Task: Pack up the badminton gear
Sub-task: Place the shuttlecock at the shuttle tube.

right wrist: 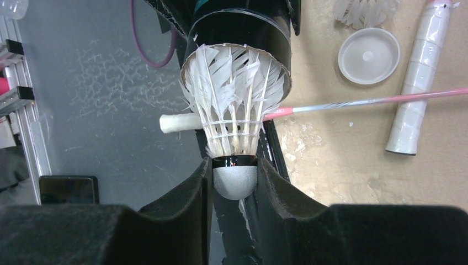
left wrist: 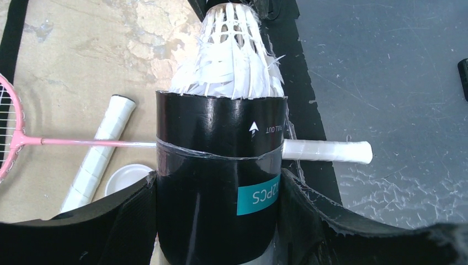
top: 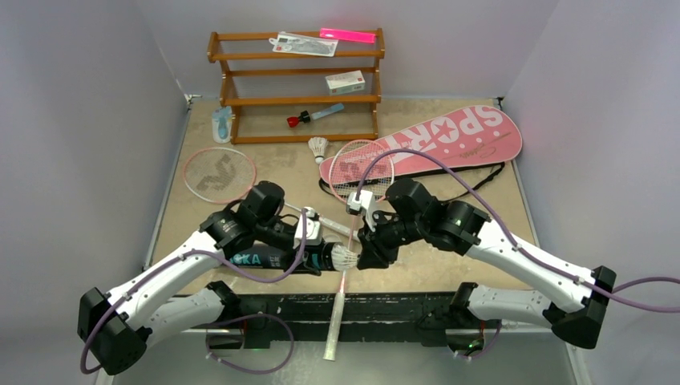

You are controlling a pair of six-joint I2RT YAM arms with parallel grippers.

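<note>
Right wrist view: right gripper (right wrist: 234,171) pinched the cork of the shuttlecock (right wrist: 232,110), its skirt lodged in the mouth of the black tube (right wrist: 243,27), which left gripper (left wrist: 218,204) clasped, axes collinear up-down, near centre.

My white arms (top: 529,273) have black joints (top: 461,224) and purple cables (top: 449,164); my left claw (left wrist: 218,179) and right claw (right wrist: 234,165) wear black foam.

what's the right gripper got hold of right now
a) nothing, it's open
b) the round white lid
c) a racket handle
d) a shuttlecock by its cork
D: in the right wrist view the right gripper is closed on the rounded cork of the shuttlecock, whose feathers sit in the mouth of the black tube held by the left gripper.
</note>
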